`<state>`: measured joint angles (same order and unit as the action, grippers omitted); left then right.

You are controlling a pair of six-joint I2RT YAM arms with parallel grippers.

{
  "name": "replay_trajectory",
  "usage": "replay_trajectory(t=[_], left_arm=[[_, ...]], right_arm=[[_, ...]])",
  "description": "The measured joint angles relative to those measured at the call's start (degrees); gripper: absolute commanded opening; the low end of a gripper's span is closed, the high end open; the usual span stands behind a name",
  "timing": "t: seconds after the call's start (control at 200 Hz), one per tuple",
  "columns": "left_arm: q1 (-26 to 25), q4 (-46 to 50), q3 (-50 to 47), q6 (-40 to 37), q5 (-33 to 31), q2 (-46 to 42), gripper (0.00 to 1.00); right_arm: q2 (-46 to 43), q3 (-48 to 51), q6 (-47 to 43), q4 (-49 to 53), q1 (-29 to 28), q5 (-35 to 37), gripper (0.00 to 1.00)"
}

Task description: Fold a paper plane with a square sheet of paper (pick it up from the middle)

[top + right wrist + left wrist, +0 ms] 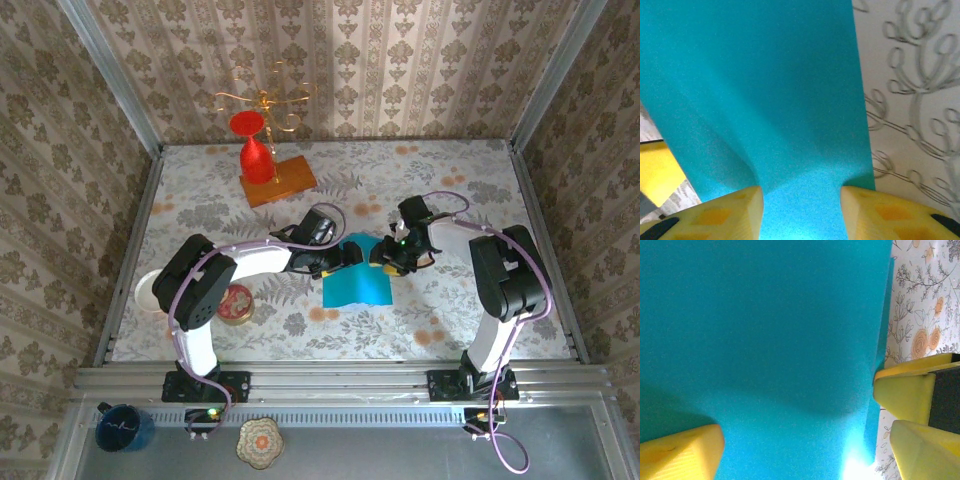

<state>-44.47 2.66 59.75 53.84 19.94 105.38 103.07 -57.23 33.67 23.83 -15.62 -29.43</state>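
Paper (357, 288) near tabletop (450, 190) centre, left gripper (350, 257) spread wide over it, right gripper (381, 262) fingers apart, apparently touching its right side

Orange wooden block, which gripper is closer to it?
Left. The left gripper is over the paper's left side, down-right of the block; the right gripper is further right.

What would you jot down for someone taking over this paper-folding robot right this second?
Left end effector: open, fingers spread wide over the square sheet of paper.
Right end effector: fingers astride a buckled part of the sheet; whether it pinches is unclear.
Sheet: mid-table, its left and right sides under the end effectors.
Done: both arms are at the sheet; no finished fold visible.
Left: a sure grip, then all the folding.
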Motion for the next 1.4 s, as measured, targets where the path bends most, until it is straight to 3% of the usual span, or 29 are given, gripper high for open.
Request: replay_trajectory(t=[0.3, 0.52, 0.605, 0.84, 0.955, 1.085, 1.27, 1.395], left_arm=[[0.31, 0.09, -0.28, 0.42, -0.28, 0.0, 0.79], [0.59, 2.29, -0.44, -0.2, -1.73, 0.0, 0.49], [1.11, 2.43, -1.05, -0.7, -2.19, -0.17, 0.39], [4.39, 0.61, -4.5, -2.95, -0.83, -9.9, 0.33], [6.84, -3.85, -4.94, -3.08, 2.38, -16.39, 0.33], [9.9, -9.94, -5.77, -1.01, 7.5, -20.72, 0.33], [12.22, -16.94, -6.67, 3.8, 14.38, -21.42, 0.32], [12.76, -19.47, -6.91, 5.75, 17.62, -21.44, 0.31]], right_arm=[[2.12, 0.57, 3.61, -6.05, -2.27, -5.18, 0.36], [2.08, 2.43, 5.99, -9.92, -1.77, -7.61, 0.35], [0.07, 5.16, 6.84, -12.26, -0.22, -8.33, 0.39], [-10.1, 8.92, 7.02, -16.81, 7.26, -10.4, 0.6], [-12.55, 10.05, 8.63, -24.81, 7.28, -14.75, 0.77], [-13.6, 10.91, 10.47, -31.78, 5.51, -18.29, 0.89], [-14.25, 8.83, 11.8, -36.65, 1.81, -22.03, 0.92], [-14.23, 6.47, 13.79, -40.68, 0.55, -24.37, 0.88]])
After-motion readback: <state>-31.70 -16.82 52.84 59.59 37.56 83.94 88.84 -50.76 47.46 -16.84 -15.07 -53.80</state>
